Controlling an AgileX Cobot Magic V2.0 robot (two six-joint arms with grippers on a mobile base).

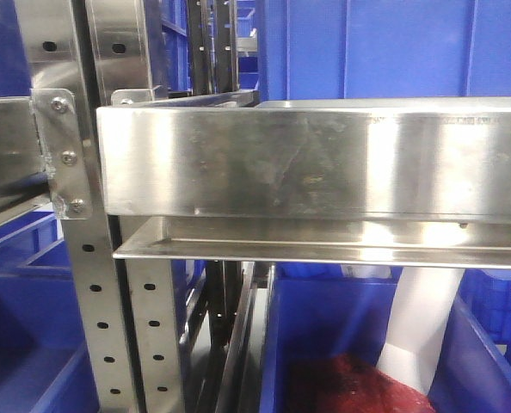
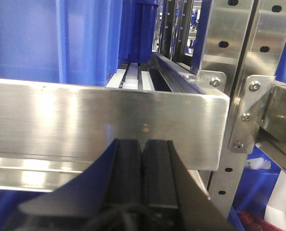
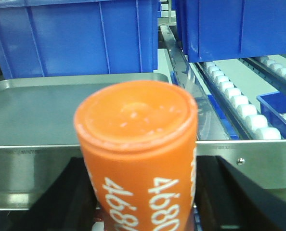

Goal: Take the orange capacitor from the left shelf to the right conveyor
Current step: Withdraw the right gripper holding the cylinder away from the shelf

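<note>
**Right arm.** The right gripper [image 3: 143, 204] pinches the orange capacitor [image 3: 138, 144] at its lower body. Dark fingers [image 3: 61, 192] flank it at 8 and 4 o'clock. The capacitor fills the centre of the right wrist view, with its round end face toward the camera and "4680" print on its side. It is held up in front of the left shelf [image 3: 37, 110]. The shelf's front lip crosses behind it from 9 to 3 o'clock, with the tray floor beyond.

**Edges.** Blue bins [image 3: 80, 38] wall off the tray's far edge at 11 and 1 o'clock. A roller track [image 3: 239, 101] runs at 2 o'clock.

**Left arm.** The left gripper [image 2: 143, 147] holds nothing. Its pads [image 2: 128, 163] are pressed together, just before the shelf's front wall. A perforated upright [image 2: 234, 48] stands at 2 o'clock.
</note>
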